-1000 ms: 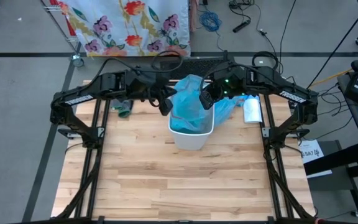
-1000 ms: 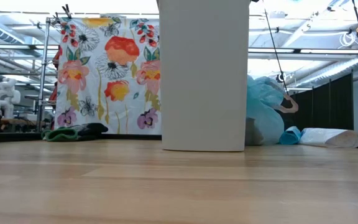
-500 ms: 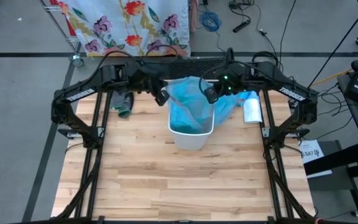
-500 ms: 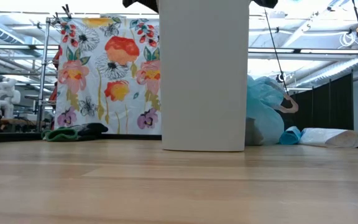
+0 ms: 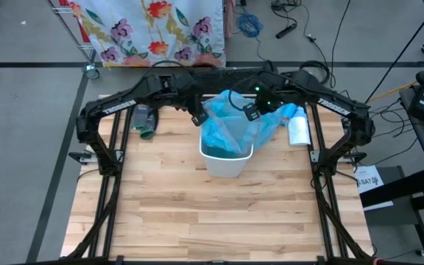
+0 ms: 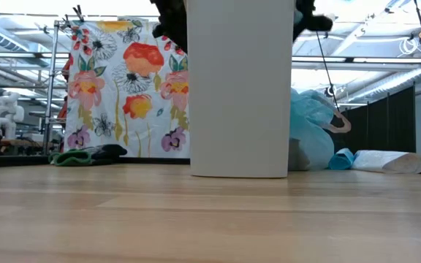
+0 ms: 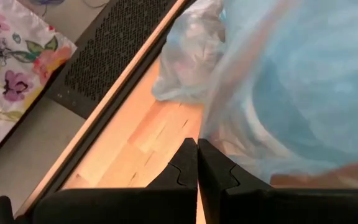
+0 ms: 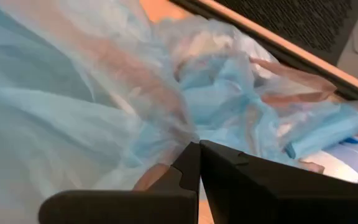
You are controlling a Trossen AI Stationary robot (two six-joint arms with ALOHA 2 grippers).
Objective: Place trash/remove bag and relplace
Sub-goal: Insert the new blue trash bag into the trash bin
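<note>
**Holding the blue liner at both top edges above the white bin**

Looking straight down, the high view shows the left gripper and right gripper on opposite sides of a light-blue bag that rises out of a white bin on the wooden table. Each gripper sits at an upper edge of the bag, the bin just below and between them.

Low view: only the bin's blank white wall and dark parts of both arms at its top corners; bag mouth hidden. Behind the bin, on the right gripper's side, a second bundle of blue plastic, a small blue roll and a white flat package. On the left gripper's side, a dark green cloth and a floral curtain.

Left wrist view: fingers pressed together, blue film right at their tips. Right wrist view: fingers likewise shut, film gathered at the tips; pinch looks likely for both, not certain.

Writing: "TROSSEN" on the arm casings.

Trash: pale and brownish shapes show through the film beyond the right gripper; individual pieces cannot be told apart.
</note>
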